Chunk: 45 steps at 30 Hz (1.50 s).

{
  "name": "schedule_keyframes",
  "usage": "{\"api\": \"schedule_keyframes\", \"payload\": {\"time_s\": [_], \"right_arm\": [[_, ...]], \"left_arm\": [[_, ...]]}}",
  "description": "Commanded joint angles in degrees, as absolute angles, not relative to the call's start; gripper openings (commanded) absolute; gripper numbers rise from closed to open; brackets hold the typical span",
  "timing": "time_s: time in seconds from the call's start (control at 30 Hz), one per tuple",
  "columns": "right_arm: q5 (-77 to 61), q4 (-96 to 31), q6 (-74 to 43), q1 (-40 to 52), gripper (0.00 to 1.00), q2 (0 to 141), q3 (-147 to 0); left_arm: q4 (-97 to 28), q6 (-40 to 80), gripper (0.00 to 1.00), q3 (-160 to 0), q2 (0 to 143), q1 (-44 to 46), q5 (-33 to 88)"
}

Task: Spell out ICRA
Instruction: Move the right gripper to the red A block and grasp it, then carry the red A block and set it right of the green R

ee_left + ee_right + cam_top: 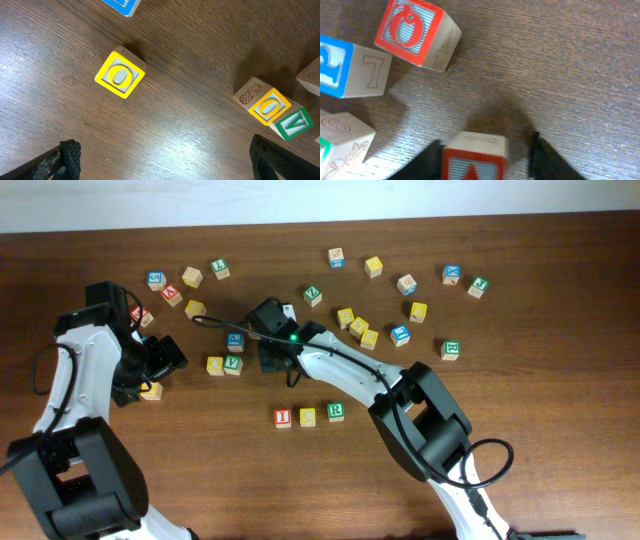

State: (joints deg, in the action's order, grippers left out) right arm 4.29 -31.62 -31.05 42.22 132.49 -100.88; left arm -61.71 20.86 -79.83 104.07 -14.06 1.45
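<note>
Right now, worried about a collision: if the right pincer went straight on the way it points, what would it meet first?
Probably the red A block, which sits between the fingers of the right pincer, though depth is unclear.

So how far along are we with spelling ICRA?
Done, by the look of it: the I block, C block and R block sit side by side in a row. In hand: the right tool straddles the A block, with a gap showing at one finger, so it is not gripped yet. Left to do: grip the A, carry it over and set it down after the R.
</note>
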Motion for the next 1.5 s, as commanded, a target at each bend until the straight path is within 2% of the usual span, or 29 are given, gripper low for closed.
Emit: {"api": "schedule_keyframes", "payload": {"time_s": [0.0,0.13,0.37,0.67,0.9,1.03,1.13,1.2,1.27,1.47], "right_arm": [[5.0,-31.9,-30.9,42.7,0.34,133.5,-101.8],[7.1,-34.8,-30.9,42.7,0.28,132.3,-103.0],[12.9,-58.4,-30.9,41.2,0.24,131.1,-114.9],[12.5,-85.3,-30.9,28.9,0.15,129.6,-123.6],[12.8,-97.4,-26.7,24.6,0.15,116.5,-123.6],[12.1,-97.4,-24.2,24.3,0.18,104.9,-119.3],[10.2,-96.7,-25.2,24.3,0.18,97.1,-109.0],[9.2,-92.0,-26.0,24.4,0.18,94.1,-101.3],[8.5,-85.1,-25.9,24.3,0.19,93.7,-92.4],[-5.2,-53.9,-24.6,24.4,0.18,94.1,-67.9]], "left_arm": [[-61.8,21.8,0.99,-80.6,104.5,-14.2,1.0],[-61.8,21.8,0.99,-80.6,104.5,-14.2,1.0],[-61.3,21.8,0.99,-80.6,104.5,-14.2,1.0],[-61.1,21.8,0.99,-80.6,104.5,-14.2,1.0],[-61.2,21.8,0.99,-80.6,104.5,-14.2,1.0],[-61.2,21.8,0.99,-80.6,104.5,-14.2,1.0],[-61.2,21.8,0.99,-80.6,104.5,-14.2,1.0],[-61.1,21.8,0.99,-80.6,104.5,-14.2,1.0],[-61.0,21.8,0.99,-80.6,104.5,-14.2,1.1],[-60.7,21.8,0.99,-80.6,104.5,-14.2,1.0]]}}
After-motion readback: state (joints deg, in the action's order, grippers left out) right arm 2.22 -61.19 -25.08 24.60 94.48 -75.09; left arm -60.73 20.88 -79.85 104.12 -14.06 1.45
